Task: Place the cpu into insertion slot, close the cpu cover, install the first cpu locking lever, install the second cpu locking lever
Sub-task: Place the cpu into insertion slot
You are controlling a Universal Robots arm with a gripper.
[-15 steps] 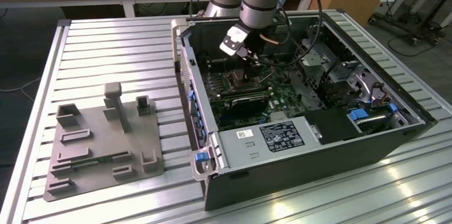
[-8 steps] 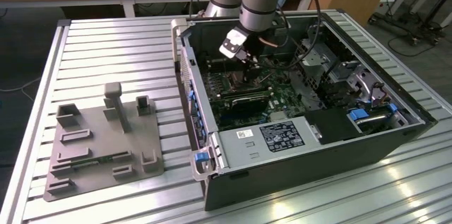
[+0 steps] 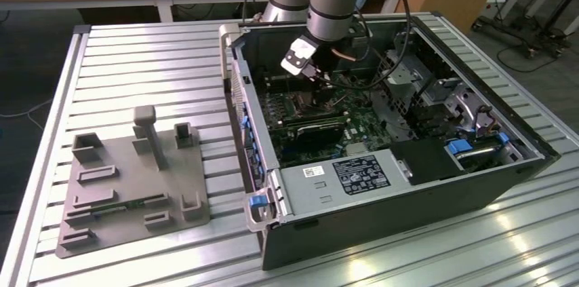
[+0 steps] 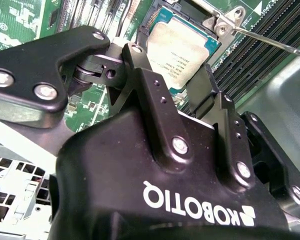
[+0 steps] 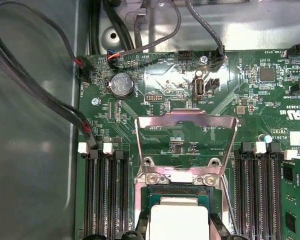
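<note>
In both wrist views the cpu [image 4: 182, 47] [image 5: 179, 219], a flat square chip with a pale metal top, lies at the insertion slot [image 5: 180, 189], the square socket on the green board. My gripper [image 4: 172, 65] [image 5: 177, 233] is low over it, and its black fingers [image 4: 150, 85] press against two opposite edges of the chip. The cpu cover [image 5: 185, 120], a silver frame plate, stands flipped open beyond the socket. A thin locking lever [image 5: 228, 200] [image 4: 270, 42] juts free beside the socket. In the exterior view the gripper [image 3: 318, 100] reaches down inside the open computer case [image 3: 506, 185].
Long black memory slots [image 5: 107, 190] [image 5: 255, 190] flank the socket on both sides. Black cables [image 5: 40, 100] and a coin battery [image 5: 122, 85] lie close by. A white-labelled silver box [image 3: 357, 175] sits in the case. A grey fixture [image 3: 135, 185] stands on the table at the exterior view's left.
</note>
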